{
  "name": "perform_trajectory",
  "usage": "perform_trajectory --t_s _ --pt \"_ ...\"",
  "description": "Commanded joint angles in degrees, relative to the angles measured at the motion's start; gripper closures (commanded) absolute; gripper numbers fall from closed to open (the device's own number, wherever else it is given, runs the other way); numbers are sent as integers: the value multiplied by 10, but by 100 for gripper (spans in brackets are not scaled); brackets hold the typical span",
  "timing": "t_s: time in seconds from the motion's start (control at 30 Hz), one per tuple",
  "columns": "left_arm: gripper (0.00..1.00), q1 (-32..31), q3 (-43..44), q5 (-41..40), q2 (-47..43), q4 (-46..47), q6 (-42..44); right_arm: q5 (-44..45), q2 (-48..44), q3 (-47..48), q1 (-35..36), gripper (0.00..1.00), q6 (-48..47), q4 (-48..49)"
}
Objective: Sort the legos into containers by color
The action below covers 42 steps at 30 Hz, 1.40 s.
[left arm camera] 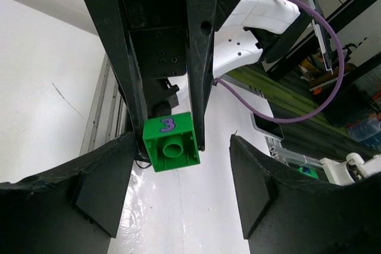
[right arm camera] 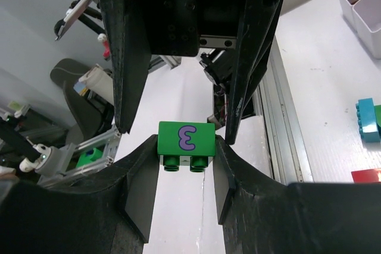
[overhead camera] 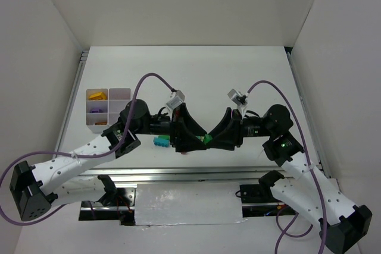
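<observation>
Over the white table [overhead camera: 190, 75] (white walls [overhead camera: 178, 4] around), right fingers [right arm camera: 143, 188] pinch a green lego [right arm camera: 186, 137]; left fingers [left arm camera: 95, 194] spread.

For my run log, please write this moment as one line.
right gripper: shut on green studded plastic brick marked purple 3 | left gripper: open, either side of brick, not touching

The left arm [overhead camera: 71, 168] and right arm [overhead camera: 309, 185] have white shells dotted with small dark screw holes, round black joints [overhead camera: 136, 114] and black boxy ends [overhead camera: 30, 197]. A purple cable [overhead camera: 143, 81] runs along each, thin and glossy. Each wrist carries a small white camera [overhead camera: 176, 100]. A green light [overhead camera: 283, 144] glows on the right arm. The fingers [left arm camera: 95, 194] are matt black, broad wedges with rough edges.
</observation>
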Motion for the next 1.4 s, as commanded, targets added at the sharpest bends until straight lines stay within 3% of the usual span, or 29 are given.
perform_trajectory --t_s 0.0,0.4,0.47,0.6,0.93,1.13,1.23,1.37 --pt "24 -3 38 0 3 25 18 -15 -5 2 8 95 -21 -7" --pt "47 -3 53 2 31 17 9 4 -9 13 17 95 -50 -40" --pt "47 -3 54 0 30 8 13 12 -11 16 17 95 -58 -52" --pt "37 -3 59 -5 29 -13 24 32 -17 21 17 95 -70 -72" --pt "36 -3 64 -28 29 -51 38 44 -27 31 17 95 -81 -86" --pt "45 -3 69 -28 34 -56 38 52 -32 33 17 95 -87 -94" --pt "60 -3 72 -29 35 -57 38 50 -31 30 17 95 -87 -92" --pt "67 -3 73 -24 34 -50 36 49 -27 27 18 95 -86 -90"
